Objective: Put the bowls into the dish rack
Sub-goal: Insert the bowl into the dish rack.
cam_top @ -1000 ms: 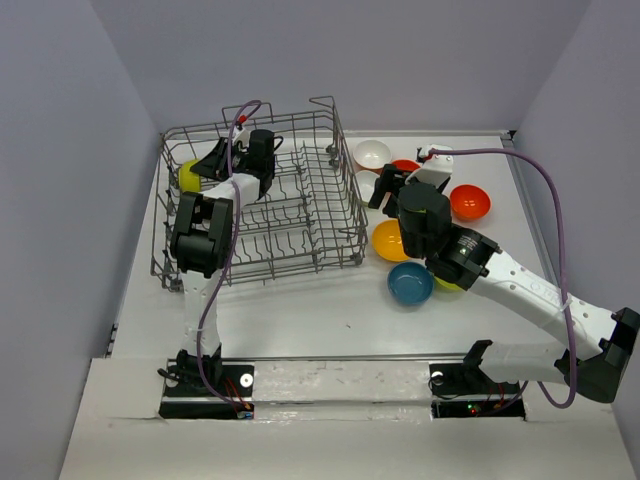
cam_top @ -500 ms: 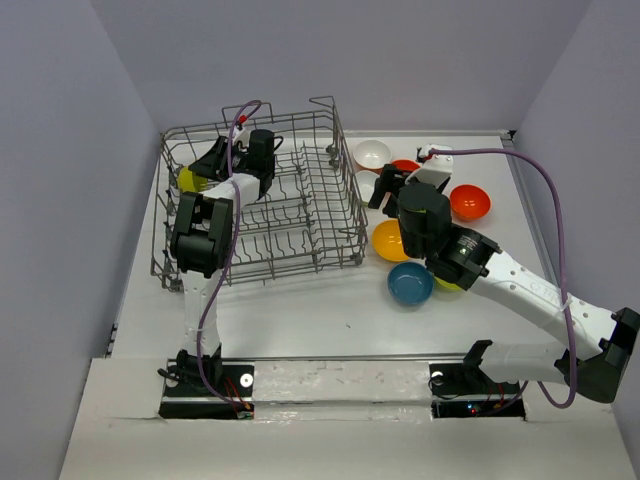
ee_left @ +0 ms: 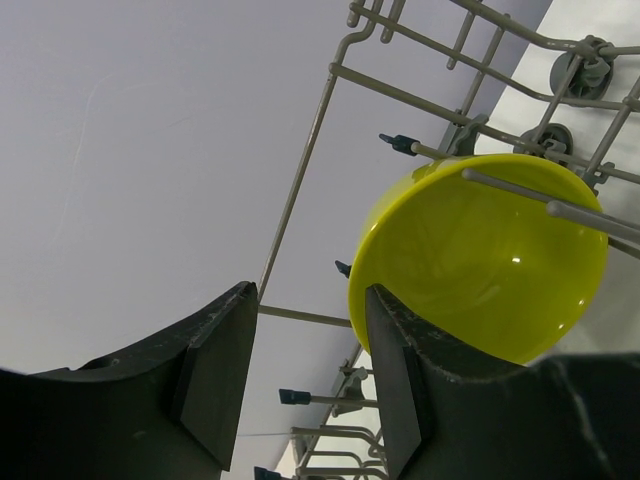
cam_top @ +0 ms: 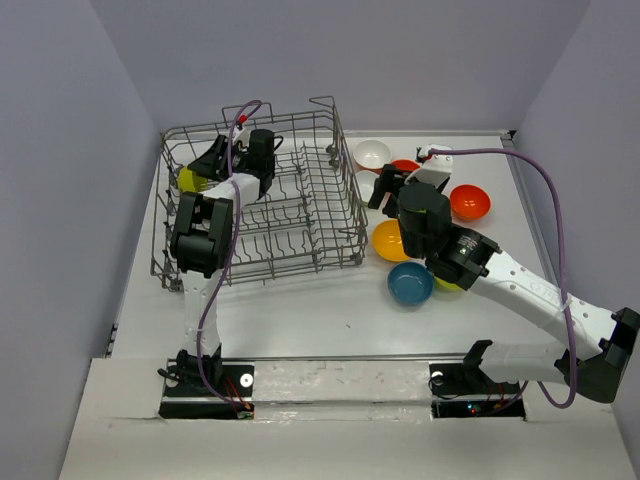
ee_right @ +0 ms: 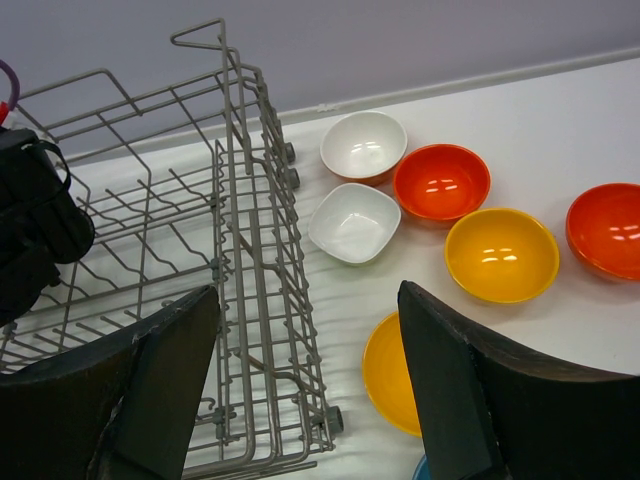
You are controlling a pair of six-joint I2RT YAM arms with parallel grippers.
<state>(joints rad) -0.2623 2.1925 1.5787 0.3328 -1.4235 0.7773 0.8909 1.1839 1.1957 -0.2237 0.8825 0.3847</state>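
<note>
White bowl (ee_right: 352, 222) lay upper centre in the right wrist view, ahead of the wide-spread right gripper (ee_right: 305, 295); left gripper (ee_left: 310, 295) stood parted beside lime bowl (ee_left: 480, 260).

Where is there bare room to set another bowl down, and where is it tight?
Free: the middle and right tine rows of the dish rack; the table strip between rack and arm bases. Crowded: right of the rack, bowls packed around the teal bowl under the right arm.

Lighting bright, even and diffuse; shadows faint and soft. Small glare spots on lime green bowl (ee_left: 480, 260). Focus adequate.
</note>
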